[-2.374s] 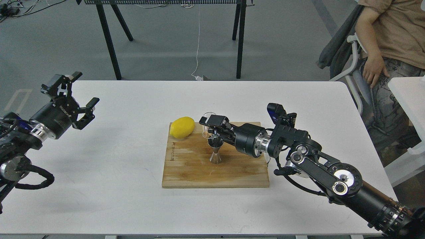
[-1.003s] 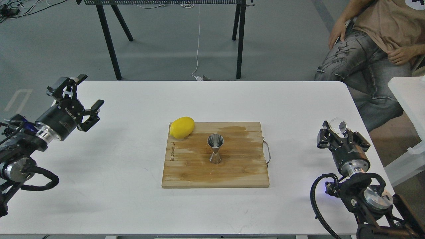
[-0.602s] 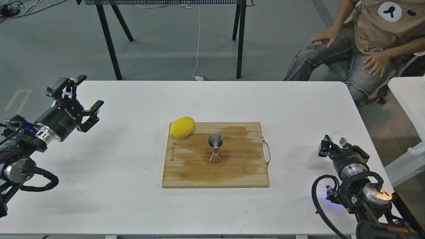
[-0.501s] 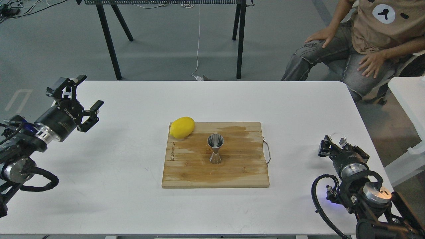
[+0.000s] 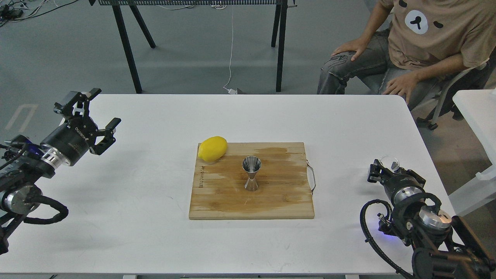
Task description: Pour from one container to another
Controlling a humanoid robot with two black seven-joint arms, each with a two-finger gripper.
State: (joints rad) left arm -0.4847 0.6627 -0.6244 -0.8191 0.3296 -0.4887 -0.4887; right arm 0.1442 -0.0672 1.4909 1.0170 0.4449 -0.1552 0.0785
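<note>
The steel jigger (image 5: 251, 175) stands upright in the middle of the wooden cutting board (image 5: 221, 203). The small clear glass cup (image 5: 390, 161) is far from it, low over the table's right edge, at the tip of my right gripper (image 5: 392, 170). That gripper points away from me and holds the cup between its fingers; whether the cup rests on the table I cannot tell. My left gripper (image 5: 104, 107) hangs open and empty above the table's left side.
A yellow lemon (image 5: 212, 148) lies on the board's far left corner. A person (image 5: 422, 42) sits beyond the far right corner of the white table (image 5: 155, 240). A second white table (image 5: 474, 112) stands at the right.
My right arm has pulled the glass cup away from above the jigger to the table's right edge and lowered it there. The person has shifted position. The left arm has barely moved.
</note>
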